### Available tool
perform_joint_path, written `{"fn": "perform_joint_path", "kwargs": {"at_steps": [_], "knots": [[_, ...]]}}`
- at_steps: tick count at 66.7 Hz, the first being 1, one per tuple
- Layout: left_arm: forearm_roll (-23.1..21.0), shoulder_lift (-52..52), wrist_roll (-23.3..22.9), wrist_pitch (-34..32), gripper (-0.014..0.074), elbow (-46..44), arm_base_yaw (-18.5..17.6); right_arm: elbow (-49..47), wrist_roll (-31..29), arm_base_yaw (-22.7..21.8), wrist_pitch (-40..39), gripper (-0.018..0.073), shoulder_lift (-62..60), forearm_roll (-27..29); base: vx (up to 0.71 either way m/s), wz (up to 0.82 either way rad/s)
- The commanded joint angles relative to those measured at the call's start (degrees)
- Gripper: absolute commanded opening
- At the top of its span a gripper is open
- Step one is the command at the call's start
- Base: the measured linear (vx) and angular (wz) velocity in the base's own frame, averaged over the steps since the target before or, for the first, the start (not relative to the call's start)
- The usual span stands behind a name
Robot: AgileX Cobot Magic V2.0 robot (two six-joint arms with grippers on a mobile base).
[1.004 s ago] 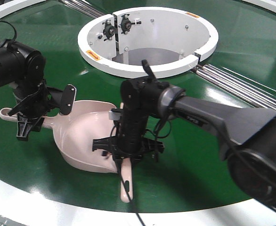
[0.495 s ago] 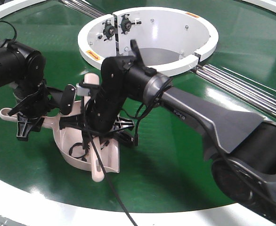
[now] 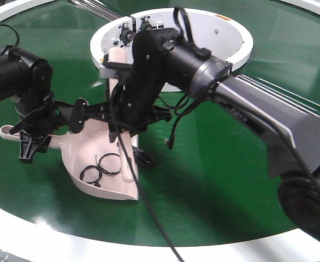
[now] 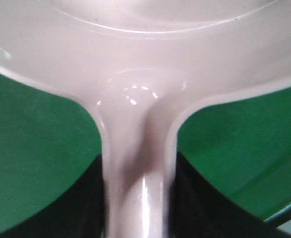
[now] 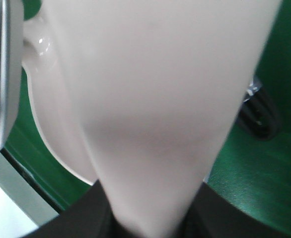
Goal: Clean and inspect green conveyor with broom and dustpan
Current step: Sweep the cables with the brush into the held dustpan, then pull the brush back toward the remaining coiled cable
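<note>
Sweeping step judged in hand: right pincer (image 3: 128, 123) pinching broom (image 3: 126, 158), left pincer (image 3: 31, 143) pinching dustpan (image 3: 83, 153) on green conveyor (image 3: 214, 180); next move likely needs a level lift.

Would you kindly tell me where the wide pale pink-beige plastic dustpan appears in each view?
Front view: the wide pale pink-beige plastic dustpan sits lower left of centre, handle pointing left.
Left wrist view: the dustpan fills the top, handle running down the centre.
Right wrist view: probably the curved pale edge at left, behind the slim pink-beige broom; uncertain.
Shared landmark: the glossy dark-green conveyor beneath.
</note>
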Motion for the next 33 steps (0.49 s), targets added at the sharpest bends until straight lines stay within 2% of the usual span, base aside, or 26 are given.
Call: {"fn": "perform_joint_path", "kwargs": {"at_steps": [1,10,26,33], "knots": [[-0.3,-2.7,1.6,1.1,-0.0006,-1.5,-0.8,-1.6,0.0,-0.6,2.4,-0.0001,-4.6,-1.1,0.00,0.00],[-0.3,-2.7,1.6,1.1,-0.0006,-1.5,-0.8,0.0,0.0,-0.9,2.5,-0.0001,-6.0,-4.3,0.00,0.00],[-0.3,-2.7,1.6,1.1,-0.0006,-1.5,-0.8,18.3,0.7,-5.8,2.5,-0.0001,-12.6,-3.8,0.00,0.00],[-0.3,-2.7,1.6,1.1,-0.0006,-1.5,-0.8,23.2,0.7,-6.9,2.5,-0.0001,-14.6,-4.2,0.00,0.00]]}}
